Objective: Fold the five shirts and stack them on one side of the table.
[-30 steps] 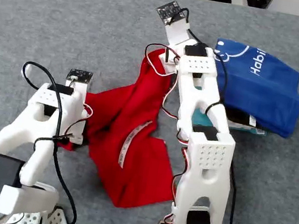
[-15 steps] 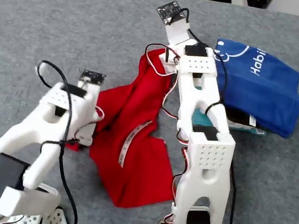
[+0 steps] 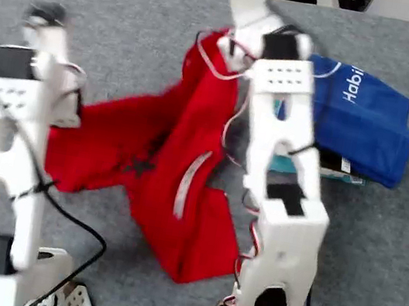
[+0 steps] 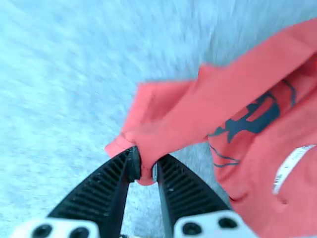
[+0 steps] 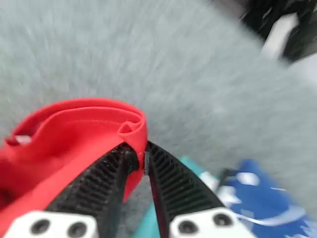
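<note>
We are looking at a crumpled red cotton shirt (image 3: pixel 178 172) lying in the middle of the grey felt-covered table (image 3: pixel 376 252), between the two arms. Its long axis is running from the far side of the table down toward the arm bases, leaning slightly to the right at the near end. A broad lobe is branching off to the left. The white neck label (a pale strip inside the cloth) is lying along that same long line.

The left gripper (image 4: pixel 145 166) is pinching the edge of the left lobe, its ribbed black jaws pressed onto a fold of red cloth. The right gripper (image 5: pixel 140 151) is nipping a rolled hem at the shirt's far end, its jaws closed tight on the fabric.

Just beside the right arm, a folded blue shirt with white print (image 3: pixel 359 120) is resting on a teal folded garment (image 3: pixel 290 166) on the right side of the table.
</note>
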`<act>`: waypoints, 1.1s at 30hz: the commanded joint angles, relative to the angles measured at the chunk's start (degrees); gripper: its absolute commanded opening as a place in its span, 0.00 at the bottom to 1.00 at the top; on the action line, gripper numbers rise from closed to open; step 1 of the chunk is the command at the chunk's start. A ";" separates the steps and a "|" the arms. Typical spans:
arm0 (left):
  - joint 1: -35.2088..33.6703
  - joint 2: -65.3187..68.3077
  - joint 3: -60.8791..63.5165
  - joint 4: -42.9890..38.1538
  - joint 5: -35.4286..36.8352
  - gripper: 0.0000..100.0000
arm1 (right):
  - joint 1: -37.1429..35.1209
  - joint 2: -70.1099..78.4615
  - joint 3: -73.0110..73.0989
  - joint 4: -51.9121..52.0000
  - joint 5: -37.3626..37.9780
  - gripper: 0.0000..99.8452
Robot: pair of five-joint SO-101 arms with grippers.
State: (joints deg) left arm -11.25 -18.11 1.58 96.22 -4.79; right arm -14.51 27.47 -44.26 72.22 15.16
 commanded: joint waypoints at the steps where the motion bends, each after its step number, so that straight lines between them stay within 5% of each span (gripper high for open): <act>1: -4.31 -8.40 -8.70 4.04 -0.44 0.02 | -1.10 -10.42 -11.82 6.15 -0.88 0.00; 9: -16.26 -24.40 -15.38 4.22 -0.35 0.02 | -3.38 -22.99 -32.22 13.80 -0.79 0.00; 22: -33.85 -32.57 -37.63 3.96 -0.44 0.02 | -3.38 -33.27 -44.79 6.77 4.66 0.00; 33: -35.52 -32.75 -50.02 4.31 -1.67 0.02 | -13.32 -41.10 -44.26 4.31 5.71 0.00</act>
State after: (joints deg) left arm -46.24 -51.16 -46.24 100.09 -5.05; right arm -24.79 -11.47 -88.75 77.67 20.44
